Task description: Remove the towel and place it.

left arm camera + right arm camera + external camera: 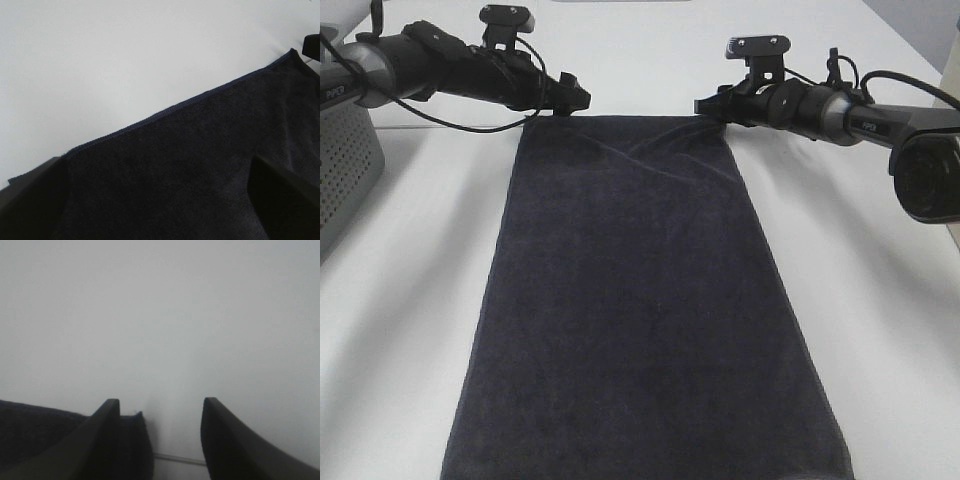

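While towel (645, 310) lies flat, both grippers gape at far edge.

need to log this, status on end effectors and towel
Left end effector open over towel far corner. Right end effector open at other far corner. Towel flat, not gripped. Nothing in the way.

plush matt towel (645, 310), smooth white table (880, 330)

There is one big dark towel (645, 310) on one white table (890, 330). There are two robot arms, each with one gripper, the left gripper (570, 100) and the right gripper (712, 105). One grey basket (345, 165) with little holes sits at the side
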Robot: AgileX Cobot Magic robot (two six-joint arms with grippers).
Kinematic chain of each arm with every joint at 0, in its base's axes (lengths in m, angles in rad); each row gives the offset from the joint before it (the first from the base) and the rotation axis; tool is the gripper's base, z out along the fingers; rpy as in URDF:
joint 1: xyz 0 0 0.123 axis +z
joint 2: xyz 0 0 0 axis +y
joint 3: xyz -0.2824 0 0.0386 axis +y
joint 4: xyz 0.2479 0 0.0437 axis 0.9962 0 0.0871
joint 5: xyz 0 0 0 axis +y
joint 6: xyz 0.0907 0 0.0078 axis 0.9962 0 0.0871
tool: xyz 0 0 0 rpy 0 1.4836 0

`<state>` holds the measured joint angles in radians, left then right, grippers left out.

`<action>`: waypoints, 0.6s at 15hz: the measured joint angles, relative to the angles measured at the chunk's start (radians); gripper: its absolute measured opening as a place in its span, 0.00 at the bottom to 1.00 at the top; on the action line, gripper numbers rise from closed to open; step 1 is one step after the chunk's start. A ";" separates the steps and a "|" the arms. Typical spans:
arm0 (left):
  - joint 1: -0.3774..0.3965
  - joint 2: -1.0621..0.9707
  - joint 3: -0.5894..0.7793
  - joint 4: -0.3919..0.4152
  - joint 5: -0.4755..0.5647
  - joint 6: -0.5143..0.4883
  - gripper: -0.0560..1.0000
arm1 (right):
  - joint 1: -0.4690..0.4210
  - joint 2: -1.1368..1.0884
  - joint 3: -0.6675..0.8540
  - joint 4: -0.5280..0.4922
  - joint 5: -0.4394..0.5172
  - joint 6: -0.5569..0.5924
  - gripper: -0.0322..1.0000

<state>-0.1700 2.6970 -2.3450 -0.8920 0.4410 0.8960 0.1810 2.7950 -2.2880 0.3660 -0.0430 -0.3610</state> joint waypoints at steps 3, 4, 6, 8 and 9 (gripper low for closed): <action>0.000 -0.002 0.000 0.009 0.047 0.000 0.91 | 0.000 -0.094 0.000 0.000 0.272 0.018 0.51; 0.000 -0.012 0.000 0.028 0.093 0.000 0.91 | 0.000 -0.133 -0.001 0.001 0.394 0.018 0.51; 0.000 -0.062 0.000 0.138 0.221 -0.031 0.91 | 0.000 -0.220 -0.003 0.000 0.672 0.041 0.51; 0.000 -0.149 0.000 0.308 0.361 -0.241 0.91 | 0.000 -0.302 -0.003 -0.005 0.939 0.127 0.51; 0.000 -0.194 0.000 0.427 0.437 -0.379 0.91 | 0.000 -0.351 -0.003 -0.018 1.047 0.176 0.51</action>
<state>-0.1700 2.5030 -2.3450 -0.4650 0.8780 0.5170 0.1810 2.4440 -2.2910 0.3480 1.0040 -0.1850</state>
